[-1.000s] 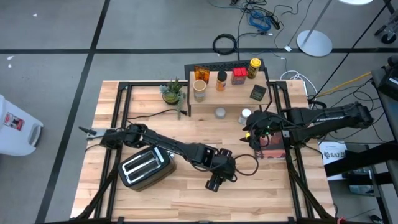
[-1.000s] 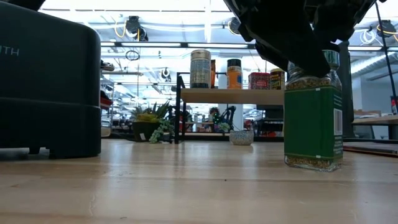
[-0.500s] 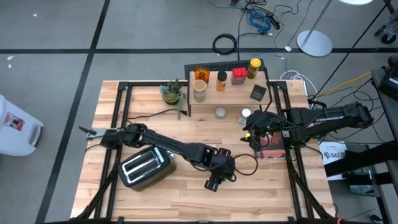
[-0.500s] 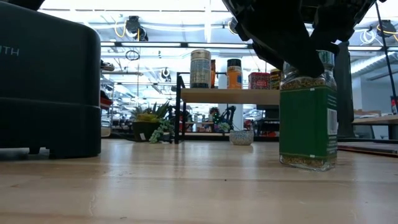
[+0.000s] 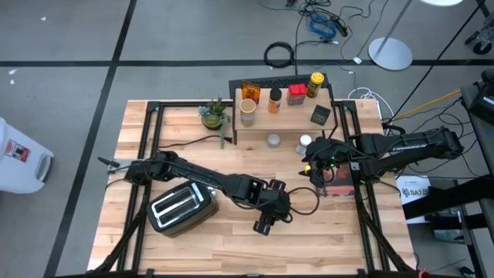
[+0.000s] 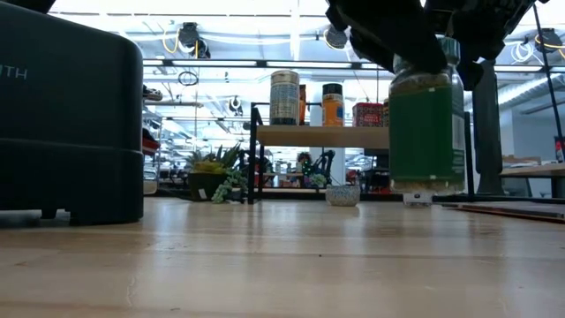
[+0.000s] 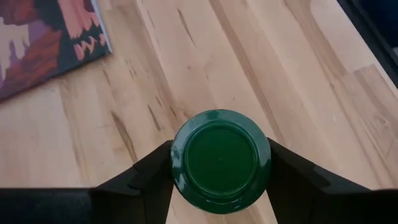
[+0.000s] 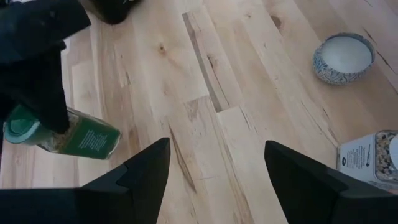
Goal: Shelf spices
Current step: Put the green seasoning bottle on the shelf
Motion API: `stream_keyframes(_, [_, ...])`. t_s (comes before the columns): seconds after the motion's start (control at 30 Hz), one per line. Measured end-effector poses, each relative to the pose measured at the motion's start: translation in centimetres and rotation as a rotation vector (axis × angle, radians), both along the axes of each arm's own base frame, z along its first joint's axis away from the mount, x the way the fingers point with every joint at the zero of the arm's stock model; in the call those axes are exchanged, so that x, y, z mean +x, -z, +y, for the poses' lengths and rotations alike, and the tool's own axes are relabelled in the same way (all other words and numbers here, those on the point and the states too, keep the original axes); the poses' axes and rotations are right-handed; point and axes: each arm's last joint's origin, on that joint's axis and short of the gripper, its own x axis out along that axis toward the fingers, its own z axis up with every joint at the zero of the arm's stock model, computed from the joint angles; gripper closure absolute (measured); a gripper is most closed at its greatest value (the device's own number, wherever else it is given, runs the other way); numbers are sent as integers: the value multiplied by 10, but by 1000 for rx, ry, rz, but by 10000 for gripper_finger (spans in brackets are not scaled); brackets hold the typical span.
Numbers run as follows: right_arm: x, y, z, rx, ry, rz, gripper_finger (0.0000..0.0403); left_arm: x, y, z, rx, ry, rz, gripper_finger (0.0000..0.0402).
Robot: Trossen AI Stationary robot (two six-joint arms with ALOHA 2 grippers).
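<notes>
My left gripper (image 5: 266, 224) is shut on a spice jar with a green label and green cap (image 6: 426, 124), held just above the tabletop near the front middle. The right wrist view shows the same jar (image 8: 62, 134). The shelf (image 5: 282, 116) stands at the far middle with several spices on its wood top; a white jar (image 5: 303, 144) and a small bowl (image 5: 273, 140) sit on the table in front of it. My right gripper (image 8: 214, 180) hovers open over the right side of the table, holding nothing. My left gripper pinches the jar at its top, just under the green cap (image 7: 177, 163), with one finger (image 7: 143, 177) on each side. The fingers slant down from above. The jar hangs upright below them, its base (image 6: 424, 187) clear of the table.
A silver toaster (image 5: 179, 207) stands at the front left and a potted plant (image 5: 214, 113) to the left of the shelf. A reddish printed box (image 5: 337, 185) lies under my right arm. Bare wood lies between the jar and the shelf.
My left gripper has risen, still shut on the green jar. The jar stood on the table a second ago, tipped slightly as it came off, and now hangs clear of the wood.
</notes>
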Motion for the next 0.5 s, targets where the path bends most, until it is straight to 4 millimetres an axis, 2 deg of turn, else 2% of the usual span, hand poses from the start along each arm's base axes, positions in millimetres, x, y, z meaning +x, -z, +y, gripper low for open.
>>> stream_keyframes(0.33, [0,0,0,2,2,-1,154,-11,-18,3,39,-26,0,191])
stream_keyframes(0.5, [0,0,0,2,2,-4,154,-19,-39,8,63,-55,-43,191])
